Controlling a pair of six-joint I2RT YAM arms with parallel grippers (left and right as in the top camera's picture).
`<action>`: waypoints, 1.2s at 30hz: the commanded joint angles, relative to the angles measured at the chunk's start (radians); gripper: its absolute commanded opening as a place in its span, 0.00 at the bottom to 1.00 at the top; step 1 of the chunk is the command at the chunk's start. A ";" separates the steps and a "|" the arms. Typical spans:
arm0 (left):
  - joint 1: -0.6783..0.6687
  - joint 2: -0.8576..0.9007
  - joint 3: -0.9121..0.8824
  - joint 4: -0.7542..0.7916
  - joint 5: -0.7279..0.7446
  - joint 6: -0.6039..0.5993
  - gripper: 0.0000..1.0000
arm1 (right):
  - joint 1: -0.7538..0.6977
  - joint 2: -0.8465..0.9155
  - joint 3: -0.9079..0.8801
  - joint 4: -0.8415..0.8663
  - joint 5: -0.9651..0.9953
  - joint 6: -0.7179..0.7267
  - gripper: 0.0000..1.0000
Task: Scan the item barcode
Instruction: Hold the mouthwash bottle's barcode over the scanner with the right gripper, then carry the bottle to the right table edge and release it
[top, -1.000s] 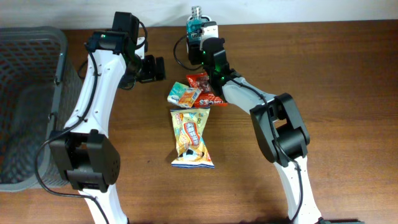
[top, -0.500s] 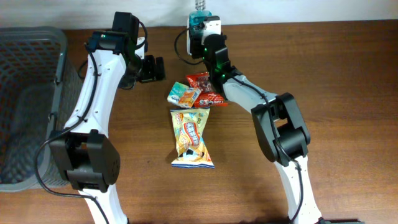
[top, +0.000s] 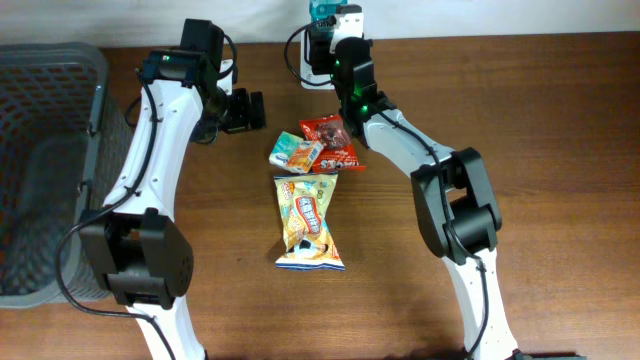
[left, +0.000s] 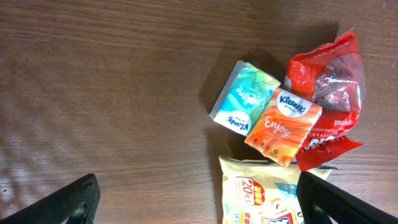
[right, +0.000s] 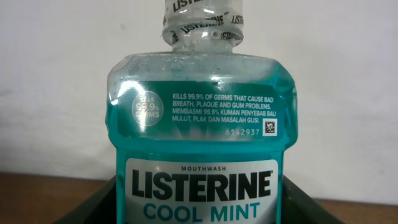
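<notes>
1. the right gripper (top: 334, 38) sits at the top centre of the overhead view, its jaws pinching the mouthwash bottle (right: 199, 124) by its lower sides.
2. in the right wrist view the bottle stands upright and fills the frame, with teal liquid, a clear capped neck at the top edge and a white wall behind; dark fingers (right: 118, 200) show at both lower corners against it.
3. a small square code (right: 269, 127) is printed at the right end of the white text on the bottle's shoulder.
4. the left gripper (top: 245, 110) hangs over the table (top: 560, 150) in the upper left centre, jaws spread wide with nothing between them.
5. in the left wrist view, 2 tissue packs lie side by side and touching: a teal pack (left: 244, 98) and an orange pack (left: 283, 126).
6. a red snack pack (left: 329, 87) lies just right of them, partly under the orange one.
7. a yellow snack bag (top: 308, 222) lies below that cluster, mid-frame.
8. a grey basket (top: 40, 60) fills the left edge of the overhead view.
</notes>
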 joint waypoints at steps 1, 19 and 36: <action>0.002 0.002 0.001 0.001 0.011 0.001 0.99 | 0.011 0.055 0.034 0.012 -0.005 0.004 0.52; 0.001 0.002 0.001 0.001 0.011 0.001 0.99 | -0.059 -0.085 0.058 -0.125 0.140 0.053 0.48; 0.001 0.002 0.001 0.001 0.011 0.000 0.99 | -0.836 -0.190 0.047 -1.076 0.227 0.295 0.48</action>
